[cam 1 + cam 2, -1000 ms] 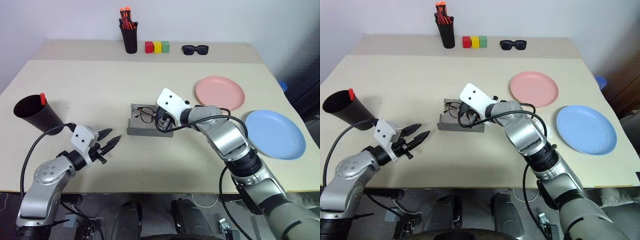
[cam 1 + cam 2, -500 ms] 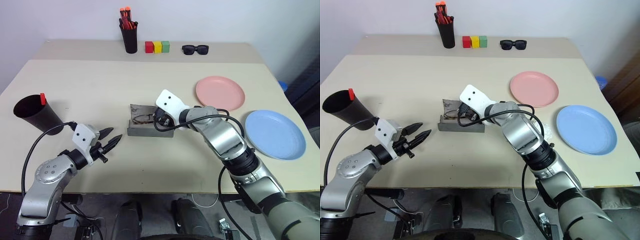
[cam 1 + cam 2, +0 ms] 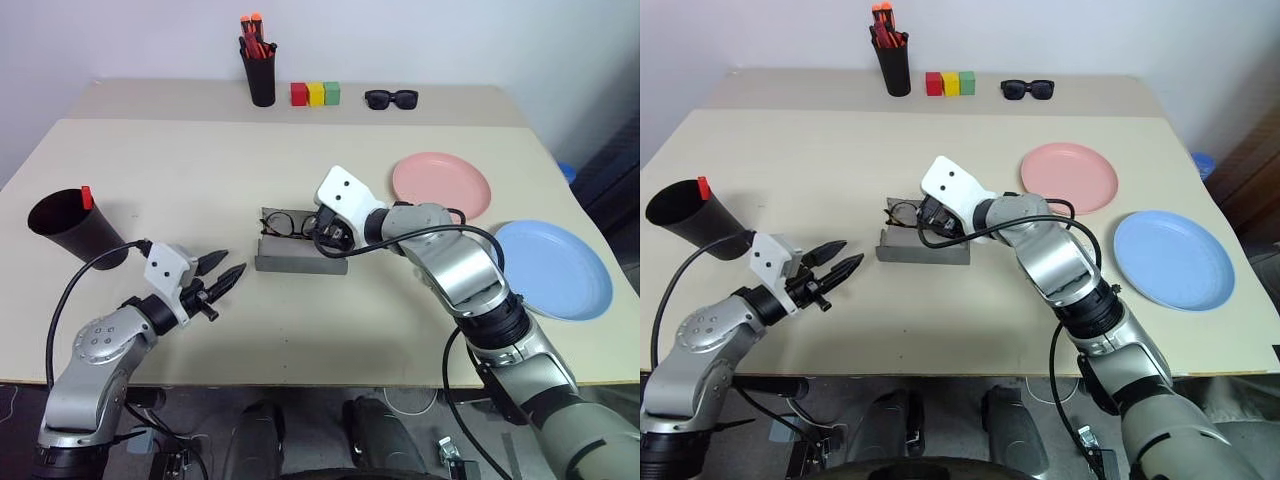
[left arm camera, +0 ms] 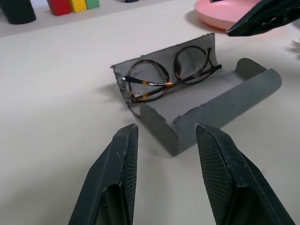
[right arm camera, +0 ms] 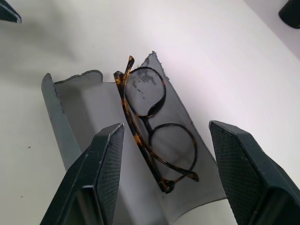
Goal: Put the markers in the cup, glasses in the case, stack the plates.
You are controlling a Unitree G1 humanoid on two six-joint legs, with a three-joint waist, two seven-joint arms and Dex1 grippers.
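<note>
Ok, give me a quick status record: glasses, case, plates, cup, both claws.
glasses: folded, lying inside the open case
case: grey, lid open, mid-table
pink plate: on the table, not stacked
blue plate: on the table beside the pink plate, apart from it
cup: black, tilted, at the table's left edge, a red-capped marker at its rim
left claw: open, empty, left of the case
right claw: open, empty, just over the glasses

i seem to be in a lab or test room: a plain beige table (image 3: 180,170) stands against a bare white wall (image 3: 480,40), with red, yellow and green toy blocks (image 3: 315,94) far beyond my right gripper (image 3: 325,238).
</note>
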